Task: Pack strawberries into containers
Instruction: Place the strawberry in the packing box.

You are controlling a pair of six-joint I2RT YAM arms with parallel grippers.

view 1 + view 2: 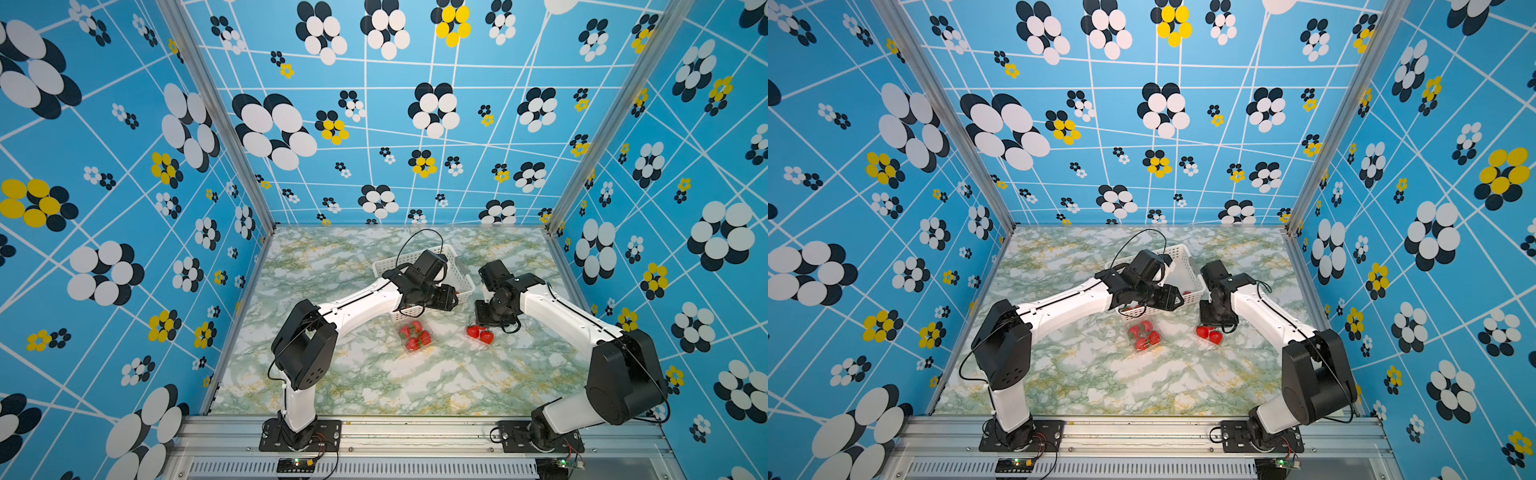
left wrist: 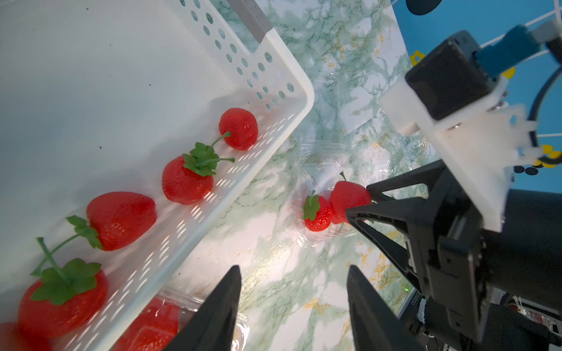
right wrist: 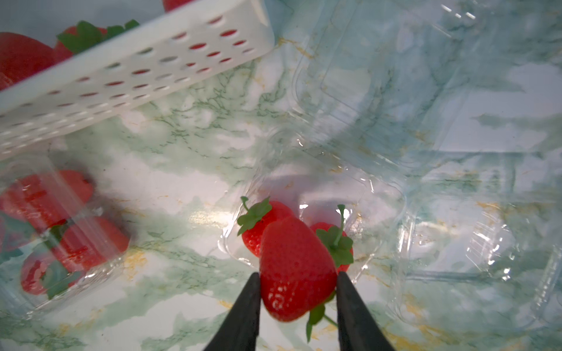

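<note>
In both top views the white basket [image 1: 451, 254] sits just below the frame's centre, and the left arm [image 1: 357, 301] reaches over its lower right edge. Below it, at lower centre, a filled container [image 1: 434, 332] holds four strawberries [image 1: 415, 337]. Right of that, two more berries [image 1: 480, 333] lie under the wrist of the right arm [image 1: 552, 307].

In the left wrist view the left gripper [image 2: 292, 307] stands open with nothing between its fingers, just outside the basket wall. Five loose berries line the inside of that wall.

In the right wrist view the right gripper [image 3: 298, 278] pinches a strawberry [image 3: 296, 264] by its sides above the open container [image 3: 322, 188], close over the two berries already in it. The placement would likely go best if the berry is lowered into the bare part of the tray beside those two. The fingers should part only once it is low, and they should stay off the thin rim, which looks easy to tip.
</note>
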